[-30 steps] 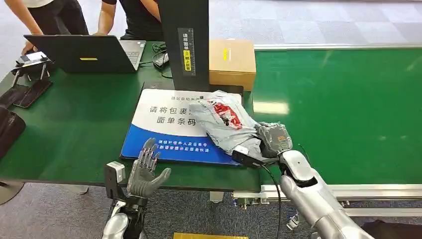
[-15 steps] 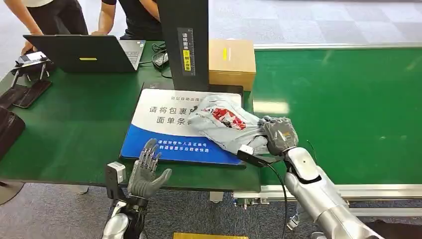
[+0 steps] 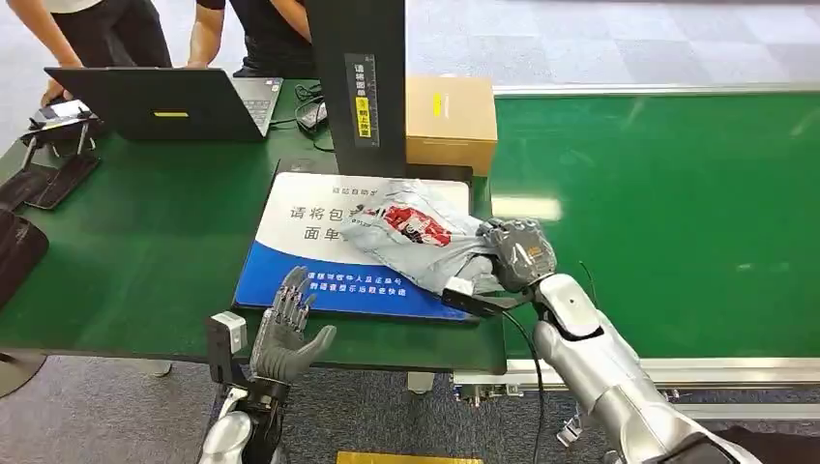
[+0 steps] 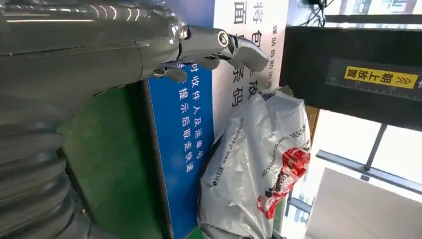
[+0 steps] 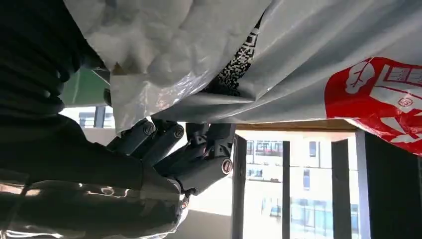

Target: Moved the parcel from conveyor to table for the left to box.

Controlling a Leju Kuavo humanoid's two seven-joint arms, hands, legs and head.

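The right hand [image 3: 519, 254] grips one end of the grey bag [image 3: 418, 235]. The bag is over the blue and white sign [image 3: 314, 253] on the green desk [image 3: 145, 242]. The left hand [image 3: 286, 332] is open and holds nothing, near the desk's front edge.

I am seeing the parcel [image 3: 418, 242] covering part of the printing on the blue-and-white mat [image 3: 319, 253]. The black post [image 3: 360, 87] is blocking the carton's [image 3: 453, 121] near corner. The upper frame edge is cutting off two people [image 3: 145, 29] behind the surface.
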